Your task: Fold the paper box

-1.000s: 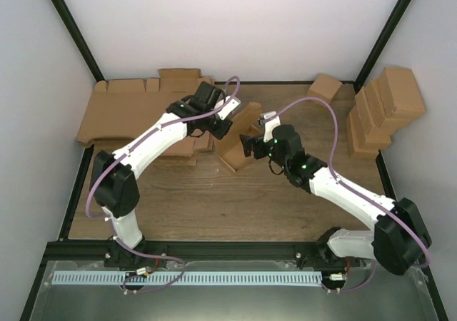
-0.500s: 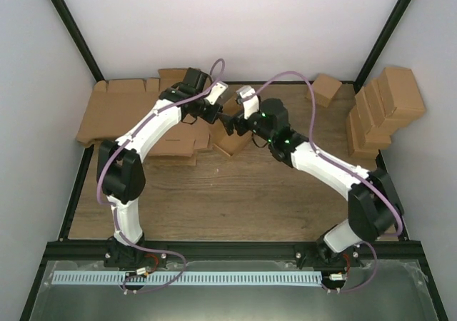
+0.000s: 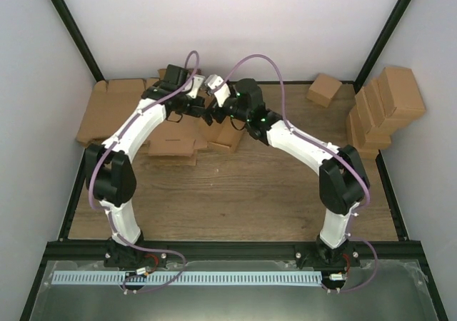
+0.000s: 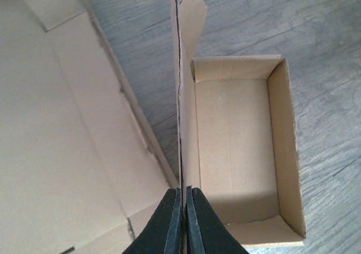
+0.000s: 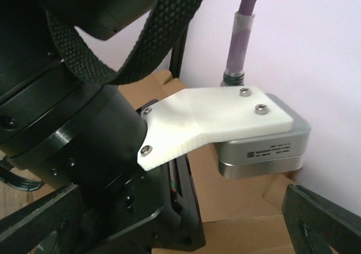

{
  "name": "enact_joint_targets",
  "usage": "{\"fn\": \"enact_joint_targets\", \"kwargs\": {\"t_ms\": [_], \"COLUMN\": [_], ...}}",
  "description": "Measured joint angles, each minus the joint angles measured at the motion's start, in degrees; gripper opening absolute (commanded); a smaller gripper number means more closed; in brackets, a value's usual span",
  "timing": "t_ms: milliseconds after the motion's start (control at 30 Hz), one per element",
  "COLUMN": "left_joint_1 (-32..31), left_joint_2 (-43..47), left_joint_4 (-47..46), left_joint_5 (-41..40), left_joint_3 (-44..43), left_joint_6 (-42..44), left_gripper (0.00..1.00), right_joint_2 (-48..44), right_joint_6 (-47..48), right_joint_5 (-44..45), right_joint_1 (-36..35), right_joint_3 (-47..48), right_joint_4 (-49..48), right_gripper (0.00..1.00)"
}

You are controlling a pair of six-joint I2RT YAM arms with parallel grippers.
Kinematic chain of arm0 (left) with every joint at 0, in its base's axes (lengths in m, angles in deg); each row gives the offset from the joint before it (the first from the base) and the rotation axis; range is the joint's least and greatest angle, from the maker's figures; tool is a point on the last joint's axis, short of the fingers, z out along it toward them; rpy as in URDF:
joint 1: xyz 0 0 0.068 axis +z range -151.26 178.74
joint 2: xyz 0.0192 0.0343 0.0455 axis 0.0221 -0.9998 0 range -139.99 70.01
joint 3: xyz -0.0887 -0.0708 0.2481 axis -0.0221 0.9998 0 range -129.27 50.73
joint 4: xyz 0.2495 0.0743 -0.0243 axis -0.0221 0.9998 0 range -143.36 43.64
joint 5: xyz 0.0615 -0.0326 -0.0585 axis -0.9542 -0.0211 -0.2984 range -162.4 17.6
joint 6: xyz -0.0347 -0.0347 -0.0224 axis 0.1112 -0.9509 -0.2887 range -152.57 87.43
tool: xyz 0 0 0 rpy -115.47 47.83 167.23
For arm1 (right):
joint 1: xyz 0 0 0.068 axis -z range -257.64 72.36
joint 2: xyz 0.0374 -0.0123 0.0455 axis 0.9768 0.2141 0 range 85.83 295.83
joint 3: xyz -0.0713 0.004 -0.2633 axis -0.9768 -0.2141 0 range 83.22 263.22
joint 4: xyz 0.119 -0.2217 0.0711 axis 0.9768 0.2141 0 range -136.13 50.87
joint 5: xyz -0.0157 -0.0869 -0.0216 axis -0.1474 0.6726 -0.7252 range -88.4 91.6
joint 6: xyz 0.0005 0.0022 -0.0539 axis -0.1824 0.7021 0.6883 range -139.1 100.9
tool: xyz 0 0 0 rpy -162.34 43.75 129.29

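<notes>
Left wrist view: the paper box [image 4: 237, 152], an open oblong tray of matte brown cardboard, lay on the wooden table [image 4: 327, 34] beside flat cardboard sheets [image 4: 51, 124], its upright flap pinched by the closed left gripper [image 4: 183, 220]. The right gripper [image 3: 216, 100] was spread wide, empty, close by. The thin flap could be torn if pulled askew

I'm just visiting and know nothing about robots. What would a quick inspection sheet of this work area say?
Surface: brown wooden tabletop.
Job's things: open-topped brown cardboard paper box, standing on the table.
Clutter: large flat cardboard sheets left; stacked brown cartons right; small cube carton at back.
Hands: left hand shut on the box's upright side; right hand open, empty.
Cables: purple cables arch above both arms.
Surroundings: white walls, black frame posts.
</notes>
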Motion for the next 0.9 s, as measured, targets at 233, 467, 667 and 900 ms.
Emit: {"fn": "enact_joint_targets", "kwargs": {"t_ms": [233,467,667,900], "left_joint_1": [6.01,8.98,9.09,9.07], "left_joint_2": [4.26,4.52,8.98,16.52], "left_joint_4": [-1.92,-3.21,-5.90,-8.72], "left_joint_5": [3.39,5.51,5.75,5.14], "left_joint_3": [4.74,5.27,10.01,16.41], "left_joint_6": [-4.72,-6.43,-7.13,-7.98], "left_gripper": [0.04,0.04,0.04,0.04], "right_joint_2": [4.98,3.56,-0.46,-0.33], "right_joint_6": [0.96,1.31,1.81,3.39], "right_joint_5": [-2.54,-2.08,-1.55,-0.98], "right_joint_1": [-1.25,-0.61,-0.26,0.17], "right_joint_3": [8.63,3.96,-5.75,-3.04], "right_joint_4": [3.37,4.74,2.43,1.68], "right_gripper": [1.00,1.00,1.00,1.00]}}
